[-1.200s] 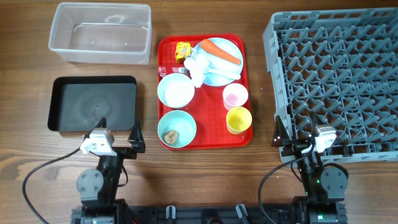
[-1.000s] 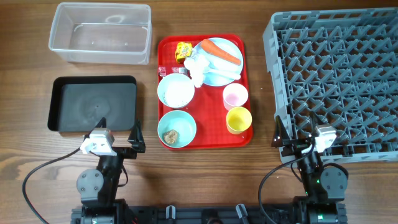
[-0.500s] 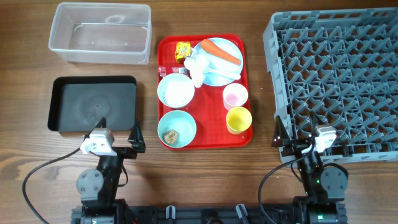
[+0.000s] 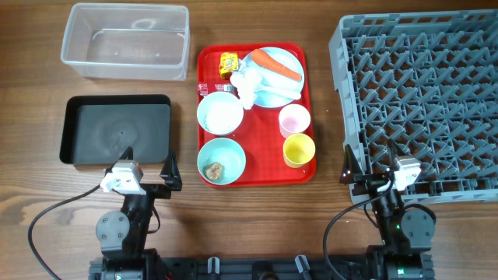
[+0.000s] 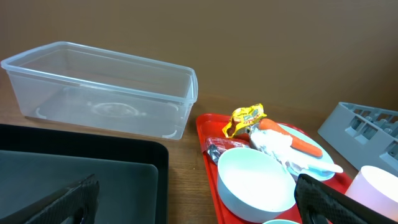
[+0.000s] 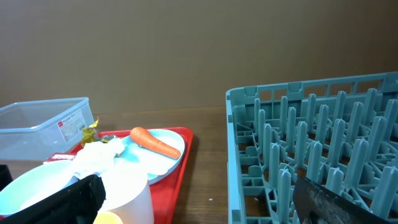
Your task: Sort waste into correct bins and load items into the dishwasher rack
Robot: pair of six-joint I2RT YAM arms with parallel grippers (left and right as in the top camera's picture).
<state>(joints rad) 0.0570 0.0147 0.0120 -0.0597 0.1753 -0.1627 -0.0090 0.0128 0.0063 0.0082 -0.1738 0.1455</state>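
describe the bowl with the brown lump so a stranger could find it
Start at the red serving tray in the middle of the table, left of the grey rack. Two light blue bowls sit along its left edge; it is the one in the corner nearest the robot. Only it holds a brown lump.

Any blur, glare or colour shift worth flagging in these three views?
Overhead: sharp and evenly lit, only a faint highlight on the clear tub. Left wrist: scene in focus, but the left gripper's fingers are dark and blurred at the bottom corners. Right wrist: the dishwasher rack reads teal, though grey from overhead, so a colour shift.
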